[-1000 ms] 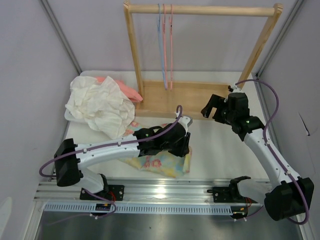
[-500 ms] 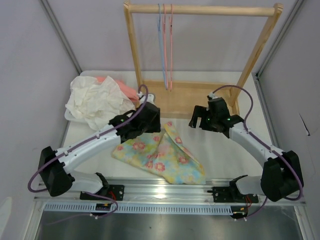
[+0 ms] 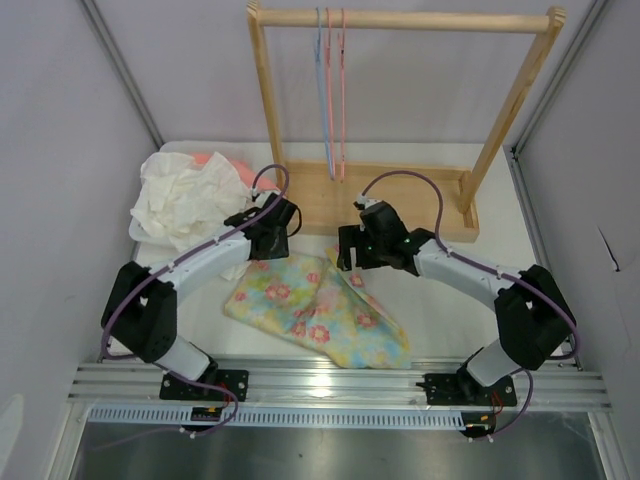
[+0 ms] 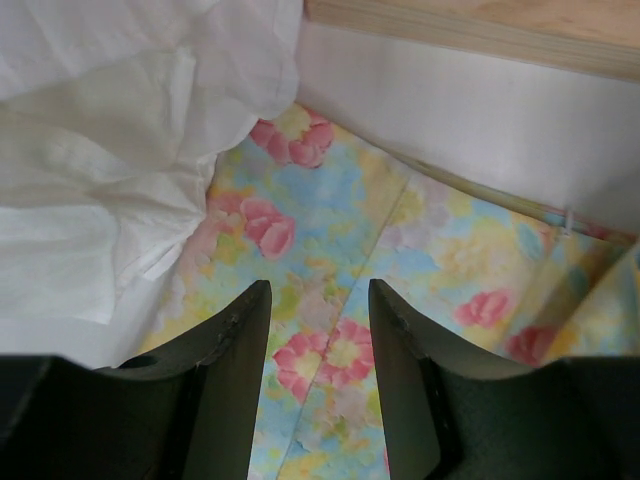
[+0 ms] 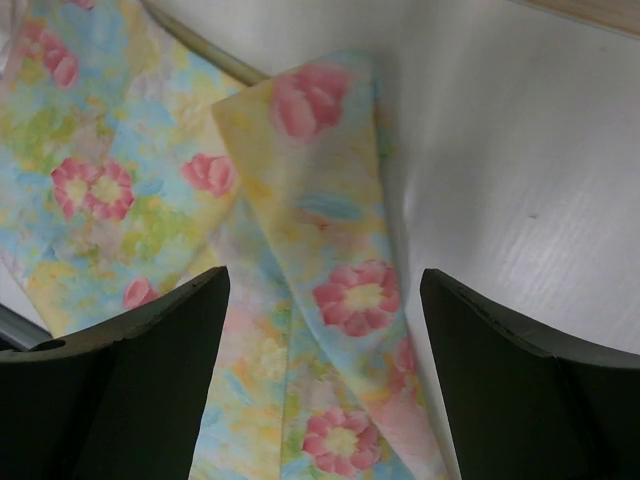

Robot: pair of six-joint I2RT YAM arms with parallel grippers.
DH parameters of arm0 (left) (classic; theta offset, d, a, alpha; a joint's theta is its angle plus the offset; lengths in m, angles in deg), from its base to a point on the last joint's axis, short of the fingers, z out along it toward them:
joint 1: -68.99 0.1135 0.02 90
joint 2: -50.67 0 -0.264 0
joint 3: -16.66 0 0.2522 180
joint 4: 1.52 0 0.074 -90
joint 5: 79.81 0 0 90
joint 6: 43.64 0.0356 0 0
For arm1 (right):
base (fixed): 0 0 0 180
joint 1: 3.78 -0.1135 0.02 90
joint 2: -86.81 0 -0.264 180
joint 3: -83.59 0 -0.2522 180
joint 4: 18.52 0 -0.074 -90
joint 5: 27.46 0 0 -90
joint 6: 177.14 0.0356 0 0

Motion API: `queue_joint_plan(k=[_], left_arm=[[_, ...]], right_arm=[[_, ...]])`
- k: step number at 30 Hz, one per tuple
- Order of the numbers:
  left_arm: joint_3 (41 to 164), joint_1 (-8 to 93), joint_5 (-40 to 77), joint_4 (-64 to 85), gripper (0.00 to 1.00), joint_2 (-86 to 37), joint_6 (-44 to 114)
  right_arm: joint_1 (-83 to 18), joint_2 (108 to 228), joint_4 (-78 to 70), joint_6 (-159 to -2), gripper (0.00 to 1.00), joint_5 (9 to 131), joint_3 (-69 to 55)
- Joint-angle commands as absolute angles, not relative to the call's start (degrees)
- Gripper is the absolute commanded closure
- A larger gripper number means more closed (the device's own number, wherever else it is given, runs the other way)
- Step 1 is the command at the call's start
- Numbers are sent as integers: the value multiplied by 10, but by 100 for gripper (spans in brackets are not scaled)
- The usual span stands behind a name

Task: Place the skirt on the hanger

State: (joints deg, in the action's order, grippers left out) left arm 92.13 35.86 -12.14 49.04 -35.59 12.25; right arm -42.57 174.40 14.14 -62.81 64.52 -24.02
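Seen from the top camera, the left fingers (image 3: 268, 238) point down at the far left corner of the skirt (image 3: 320, 310), just beside a white cloth (image 3: 190, 205). Their gap is too small to read from here. The right fingers (image 3: 346, 258) hang over the skirt's far edge, and the wrist body hides how far apart they stand. The skirt lies on the desk (image 3: 450, 300) between the two arms, in front of a wooden rack (image 3: 400, 20). The light blue hanger (image 3: 321, 90) hangs from the rack's top rail, well apart from the skirt. It is edge-on, so it shows only as thin lines and its hook is hard to make out. A pink hanger (image 3: 342, 90) hangs just beside it. The white cloth covers most of a salmon-pink garment (image 3: 215, 160), of which only an edge shows.

In the left wrist view, the left fingers (image 4: 230, 390) stand apart with nothing between them, above the flowered skirt (image 4: 330, 250). Whether their tips touch it I cannot tell. The white cloth (image 4: 100, 150) overlaps the skirt's left side, and the rack's base (image 4: 480, 20) is cut off at the top.

In the right wrist view, the right fingers (image 5: 160, 380) are spread wide and hold nothing. A folded flap of the skirt (image 5: 300, 250) lies below the gap, with bare desk (image 5: 500, 150) to its right. The frame's lower edge cuts the skirt off.
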Motion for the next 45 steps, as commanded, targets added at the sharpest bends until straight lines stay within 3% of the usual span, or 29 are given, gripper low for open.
queue_joint_plan(k=[1, 16, 19, 23, 24, 27, 31, 45], left_arm=[[938, 373, -130, 477, 51, -387, 142], [925, 410, -121, 443, 50, -435, 156], [929, 418, -116, 438, 50, -445, 159], [937, 425, -111, 435, 50, -456, 166], [939, 426, -110, 435, 50, -461, 169], [945, 427, -107, 431, 49, -465, 174], [961, 427, -96, 425, 50, -482, 189], [1044, 427, -85, 423, 47, -544, 235]], right_arm=[[-450, 1765, 119, -641, 16, 626, -197], [-490, 1880, 141, -662, 16, 557, -115], [-494, 1896, 160, -659, 19, 521, -98], [-482, 1886, 166, -651, 39, 495, -106], [-472, 1878, 169, -647, 57, 488, -112], [-458, 1856, 169, -641, 83, 480, -130], [-430, 1824, 176, -645, 92, 483, -154], [-310, 1753, 216, -679, 93, 502, -220]])
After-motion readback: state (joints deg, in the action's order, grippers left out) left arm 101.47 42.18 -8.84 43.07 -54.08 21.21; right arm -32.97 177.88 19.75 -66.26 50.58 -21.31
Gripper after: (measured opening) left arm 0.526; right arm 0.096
